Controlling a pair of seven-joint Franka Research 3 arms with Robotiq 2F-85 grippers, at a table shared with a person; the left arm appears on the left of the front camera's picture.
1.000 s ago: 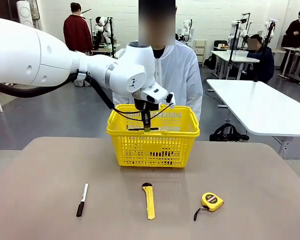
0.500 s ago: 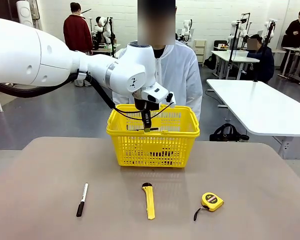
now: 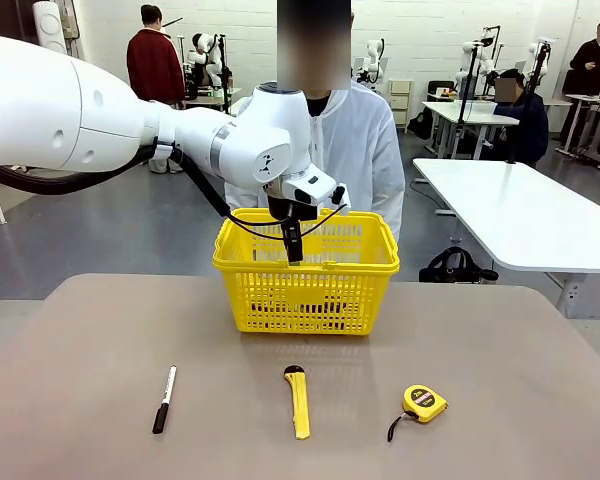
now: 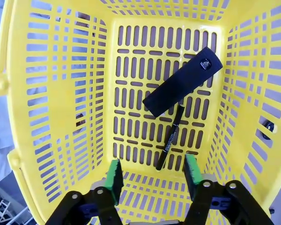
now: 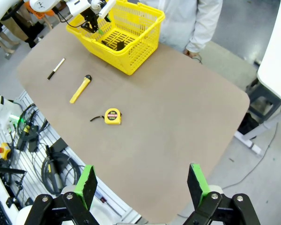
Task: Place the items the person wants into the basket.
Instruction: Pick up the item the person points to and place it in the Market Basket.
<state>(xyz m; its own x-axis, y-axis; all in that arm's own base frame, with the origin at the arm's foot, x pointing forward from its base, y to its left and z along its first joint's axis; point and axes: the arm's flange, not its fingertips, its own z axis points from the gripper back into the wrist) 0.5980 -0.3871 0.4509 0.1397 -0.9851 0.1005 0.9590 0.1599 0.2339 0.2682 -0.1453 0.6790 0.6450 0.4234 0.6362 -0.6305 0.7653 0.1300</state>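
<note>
My left gripper hangs open over the yellow basket, its green pads apart with nothing between them. On the basket floor lie a thin black pen and a flat black rectangular object that partly covers the pen's far end. A yellow utility knife with a black tip lies on the table in front of the basket. The person in a white jacket stands behind the basket. My right gripper is open, high above the table's near edge.
A white-and-black marker lies at the front left of the table and a round yellow tape measure at the front right. The brown table is bare around them. Other tables and people are far behind.
The left gripper held the black pen over the basket a second ago; its jaws have opened and the pen now lies on the basket floor. The arm has barely moved.
</note>
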